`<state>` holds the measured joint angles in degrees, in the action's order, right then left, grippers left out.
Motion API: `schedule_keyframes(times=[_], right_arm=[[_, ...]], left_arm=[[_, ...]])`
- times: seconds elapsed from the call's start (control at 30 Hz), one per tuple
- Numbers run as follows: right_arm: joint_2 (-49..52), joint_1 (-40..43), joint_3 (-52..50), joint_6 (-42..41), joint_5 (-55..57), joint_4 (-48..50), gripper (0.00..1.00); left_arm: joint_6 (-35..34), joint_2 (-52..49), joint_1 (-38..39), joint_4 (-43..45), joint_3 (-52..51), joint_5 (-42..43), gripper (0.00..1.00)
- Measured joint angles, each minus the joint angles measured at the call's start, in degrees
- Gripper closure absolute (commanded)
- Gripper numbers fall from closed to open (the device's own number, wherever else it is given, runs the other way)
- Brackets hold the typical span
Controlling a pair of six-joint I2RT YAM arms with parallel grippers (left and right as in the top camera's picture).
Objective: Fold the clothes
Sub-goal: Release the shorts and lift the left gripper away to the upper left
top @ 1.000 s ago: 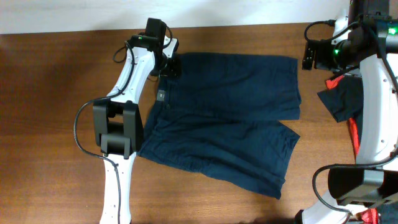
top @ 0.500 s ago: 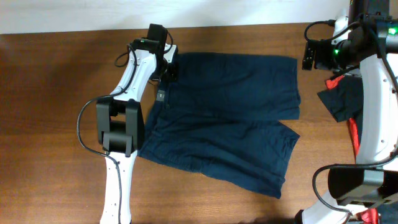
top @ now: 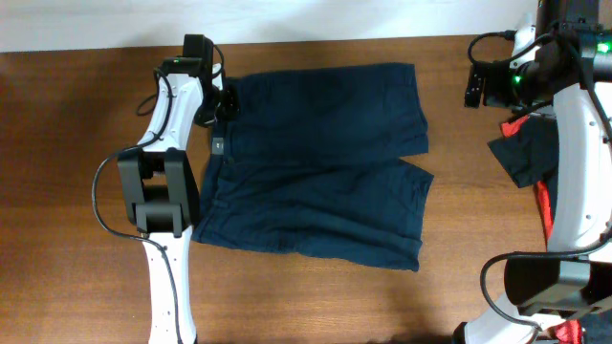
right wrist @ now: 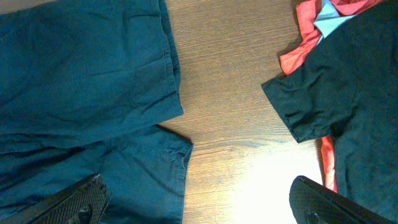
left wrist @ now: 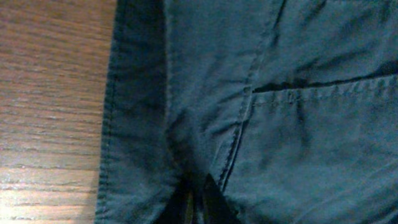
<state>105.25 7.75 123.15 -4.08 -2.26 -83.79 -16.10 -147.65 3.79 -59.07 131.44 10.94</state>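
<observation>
The dark navy shorts (top: 316, 172) lie flat on the wooden table, waistband to the left and the two legs pointing right. My left gripper (top: 222, 103) is at the waistband's far corner. In the left wrist view, my left gripper (left wrist: 198, 200) is shut on a pinched fold of the shorts (left wrist: 261, 124) next to the waistband seam. My right gripper (top: 473, 86) hovers off the shorts' far right side. It appears open in the right wrist view (right wrist: 198, 186), with nothing between its fingers, above the leg hems (right wrist: 93, 93) and bare wood.
A black shirt (top: 531, 153) and a red garment (top: 545, 205) lie at the right edge, also seen from the right wrist as the black shirt (right wrist: 336, 93) and the red garment (right wrist: 305, 37). The table's far edge (top: 316, 43) runs just behind the shorts.
My left gripper closed on the waistband fabric and moved left, dragging the whole pair of shorts leftward across the table. The right arm has stayed still.
</observation>
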Motion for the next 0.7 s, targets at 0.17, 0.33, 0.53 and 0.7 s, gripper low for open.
schedule_keyframes(times=[0.17, 0.33, 0.53, 0.7], right_arm=[[0.0, 0.0, 0.0, 0.0, 0.0, 0.0, 0.02], [0.0, 0.0, 0.0, 0.0, 0.0, 0.0, 0.02], [0.0, 0.0, 0.0, 0.0, 0.0, 0.0, 0.02], [0.0, 0.0, 0.0, 0.0, 0.0, 0.0, 0.01]], left_arm=[[-0.8, 0.0, 0.6, -2.6, 3.1, 0.0, 0.23], [-0.9, 1.1, 0.4, -9.3, 12.5, -1.2, 0.01], [-0.9, 9.7, -1.0, -13.6, 17.6, -8.1, 0.01], [-0.9, 12.9, -2.3, -13.6, 18.6, -10.6, 0.01]])
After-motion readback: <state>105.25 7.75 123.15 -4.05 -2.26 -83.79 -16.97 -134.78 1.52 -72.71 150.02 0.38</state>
